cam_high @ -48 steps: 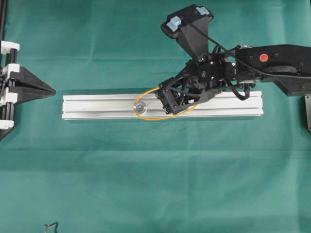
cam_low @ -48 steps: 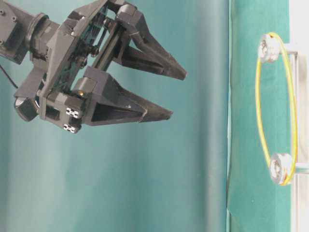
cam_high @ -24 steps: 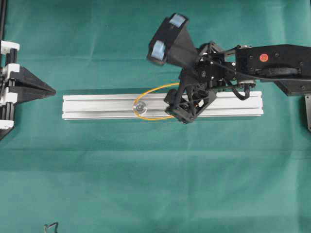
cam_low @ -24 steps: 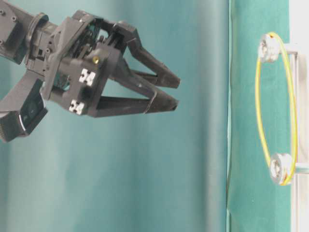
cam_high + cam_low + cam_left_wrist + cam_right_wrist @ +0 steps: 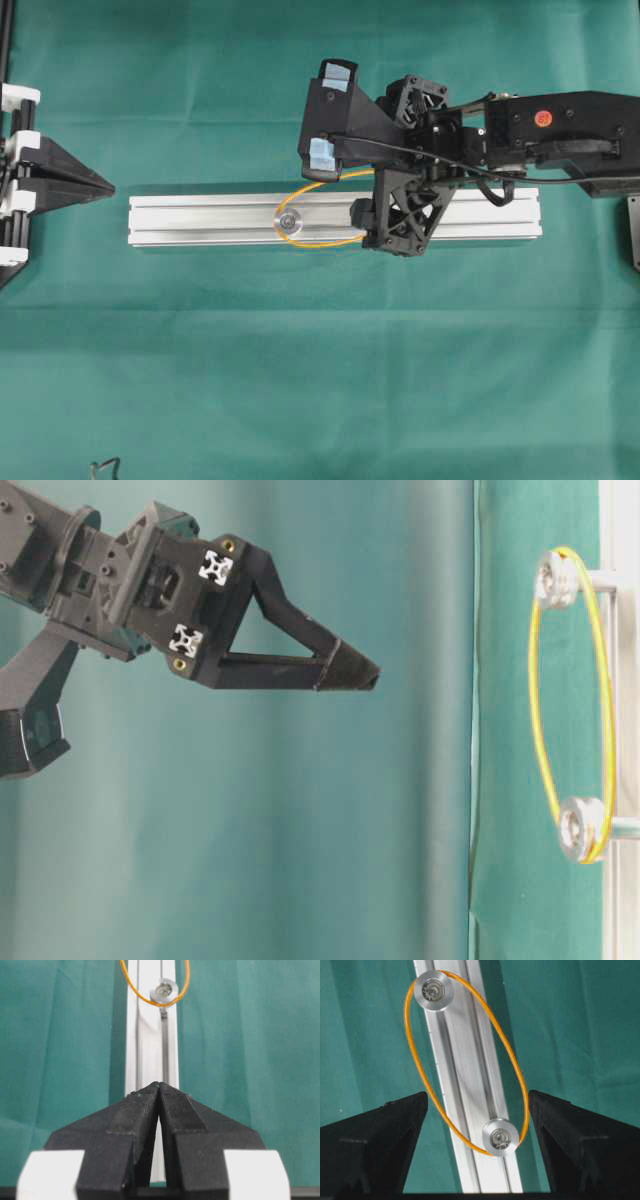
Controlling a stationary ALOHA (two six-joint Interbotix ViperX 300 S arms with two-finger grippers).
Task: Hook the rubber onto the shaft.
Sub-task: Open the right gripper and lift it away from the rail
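On the silver rail (image 5: 465,1095): the rubber (image 5: 512,1067) looped round both shafts (image 5: 434,991); below the right gripper (image 5: 477,1110) — jaws wide, empty
Right wrist view: both shafts; overhead hides one
Left gripper (image 5: 159,1091): closed, empty — well apart

Orange band, silver rail, green cloth, black arms

The rubber (image 5: 517,1077) is a plain orange loop; the rail (image 5: 200,221) and its two round shafts (image 5: 435,991) are bare silver metal. The tabletop (image 5: 300,370) wears an unpatterned dark green cloth. Both grippers' fingers (image 5: 380,1130) are matte black; the right arm (image 5: 560,130) carries a red dot, and its camera mount (image 5: 335,115) has pale blue pads.
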